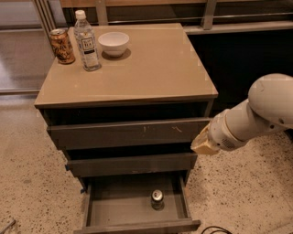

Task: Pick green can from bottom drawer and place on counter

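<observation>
Speckled floor, dark backdrop

A pale speckled stone floor (256, 196) surrounds the desk (160, 68). A metal railing (208, 13) runs behind it above a dark panel (242, 59). The tool (203, 144) hangs by the desk's right side.
</observation>
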You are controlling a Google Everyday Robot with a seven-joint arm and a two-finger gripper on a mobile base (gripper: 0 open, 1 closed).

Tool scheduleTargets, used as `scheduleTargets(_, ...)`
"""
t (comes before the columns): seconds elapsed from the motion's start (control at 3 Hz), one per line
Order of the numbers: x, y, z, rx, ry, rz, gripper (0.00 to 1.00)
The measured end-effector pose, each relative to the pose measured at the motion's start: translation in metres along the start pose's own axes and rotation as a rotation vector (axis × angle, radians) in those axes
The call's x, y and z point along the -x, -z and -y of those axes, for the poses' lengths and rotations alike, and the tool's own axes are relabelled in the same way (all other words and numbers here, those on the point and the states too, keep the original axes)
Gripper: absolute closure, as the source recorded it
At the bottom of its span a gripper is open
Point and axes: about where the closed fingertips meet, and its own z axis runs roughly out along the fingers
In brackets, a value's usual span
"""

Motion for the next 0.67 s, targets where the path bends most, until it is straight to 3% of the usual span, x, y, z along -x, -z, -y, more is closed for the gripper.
scheduleTargets(0.33, -0.042, -0.075, -0.003, 0.015, -0.015, -0.009, 1.00)
scheduleTargets(0.67, -0.087, -0.186, 0.010, 0.035, -0.059, 0.050, 1.00)
